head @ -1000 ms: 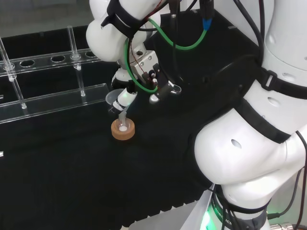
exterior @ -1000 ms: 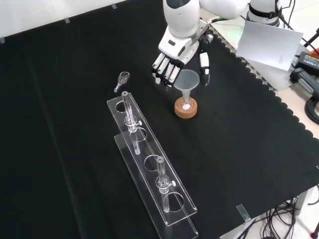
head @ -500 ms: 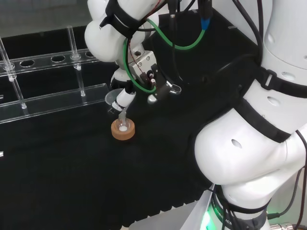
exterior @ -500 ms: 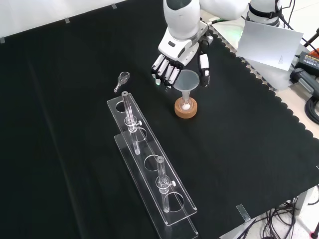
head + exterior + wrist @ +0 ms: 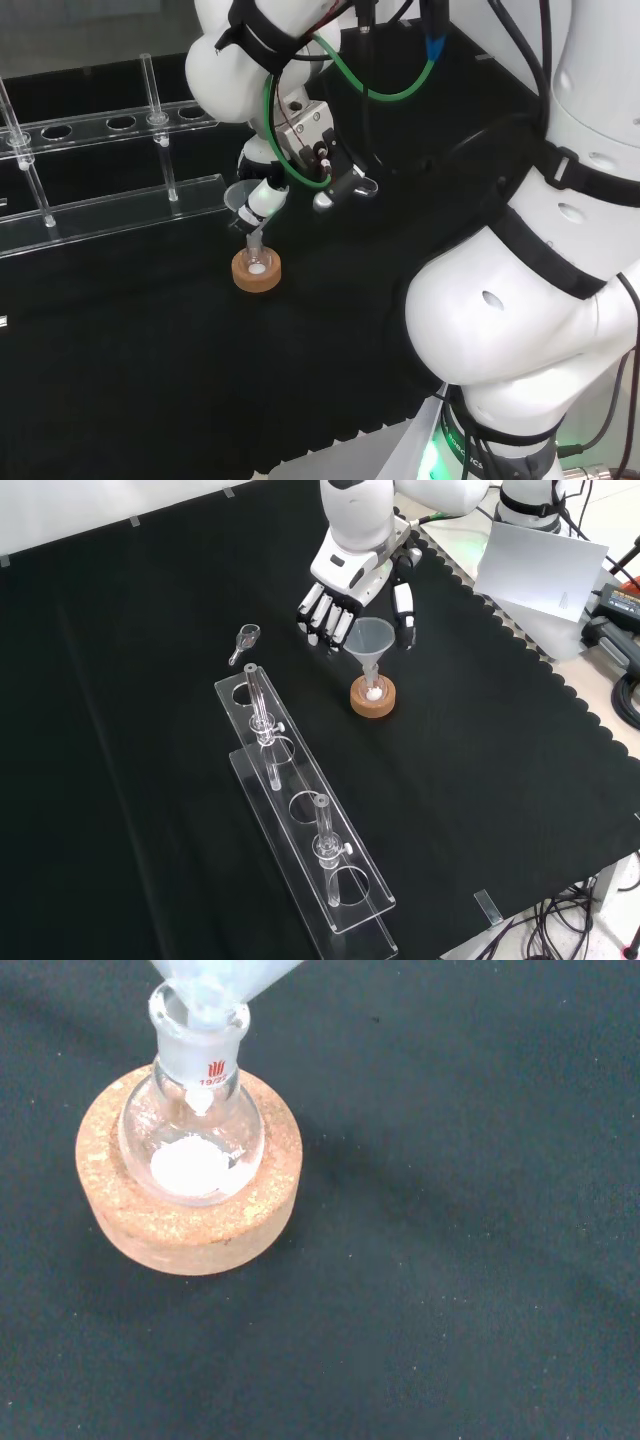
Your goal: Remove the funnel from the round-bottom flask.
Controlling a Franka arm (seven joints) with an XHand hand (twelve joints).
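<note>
Rack: while it plays no part in this step, the clear test-tube rack (image 5: 300,820) is the nearest thing in the front view, running from the near edge up toward the middle of the black cloth (image 5: 500,780), with two tubes upright in it.
Small glass piece: just beyond the rack's far end lies a small clear vessel (image 5: 246,640), well left of the flask in the front view.
Stand: the cork ring (image 5: 373,698) sits on the cloth right of the rack's far end, with bare cloth all round it.
Flask: the round-bottom flask (image 5: 192,1140) rests in the ring, upright, with a patch of white powder at its bottom.
Funnel: the funnel (image 5: 370,643) has its stem down in the flask's neck — in the wrist view the stem tip shows just inside the neck — so I judge it not yet free.
Hand: the hand (image 5: 350,590) hangs just behind and above the funnel's cone, fingers to the cone's left and thumb to its right in the front view.
Fingers: curled in toward the cone's rim on both sides; whether the pads actually press the rim, I cannot tell.
Step in hand: closing the hand on the funnel's cone.
Doing it well: close evenly from both sides — any sideways pull while the stem is inside the neck could tip the flask off its ring and spill the powder.
</note>
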